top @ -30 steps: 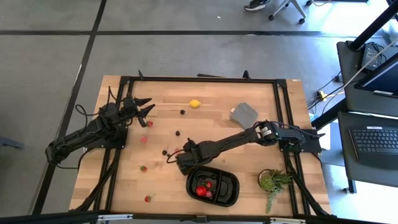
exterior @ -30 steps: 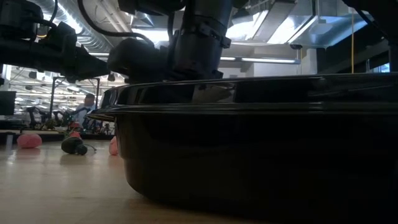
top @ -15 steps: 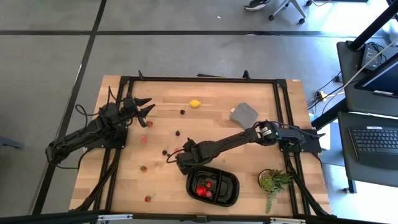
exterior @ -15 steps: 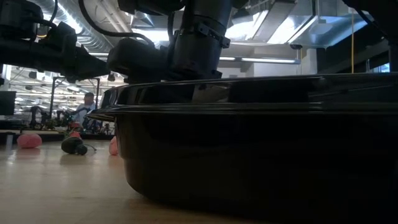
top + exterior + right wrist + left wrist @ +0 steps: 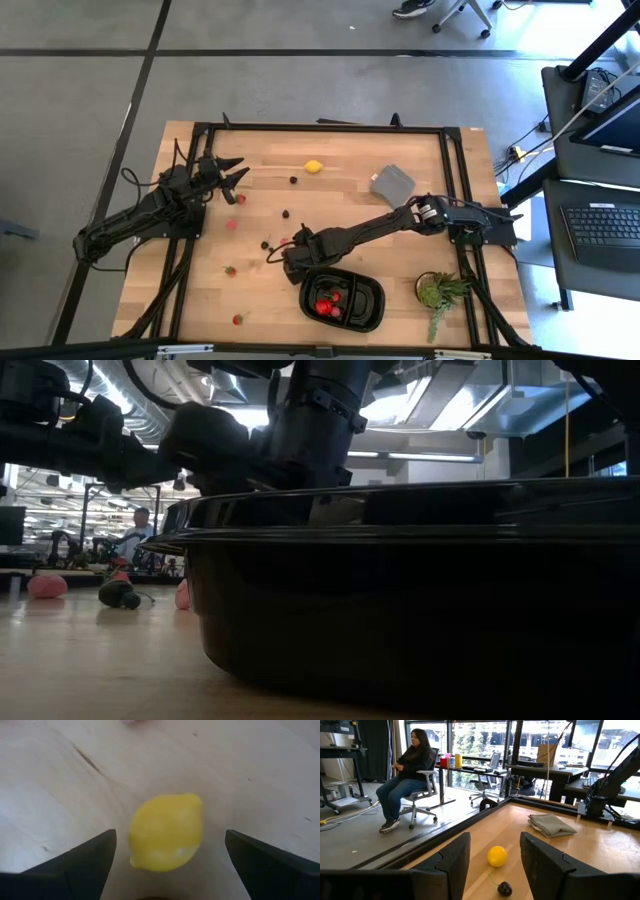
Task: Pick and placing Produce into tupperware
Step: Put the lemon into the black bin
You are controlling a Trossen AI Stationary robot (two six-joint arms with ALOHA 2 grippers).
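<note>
Barely shifted, right claw (image 5: 167, 852) gapes astride one lemon (image 5: 166, 832); left claw (image 5: 492, 857) empty, parted

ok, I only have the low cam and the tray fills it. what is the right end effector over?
Observer: A lemon lying on the table. The right end effector is open, one finger on each side of the lemon, with a gap on both sides.
Operator: anything in the tray?
Observer: Yes. From above, red pieces sit in the left part of the tray.
Operator: left arm?
Observer: It is at the table's far-left corner. The left end effector is open and empty, and it faces a second lemon near the far edge.
</note>
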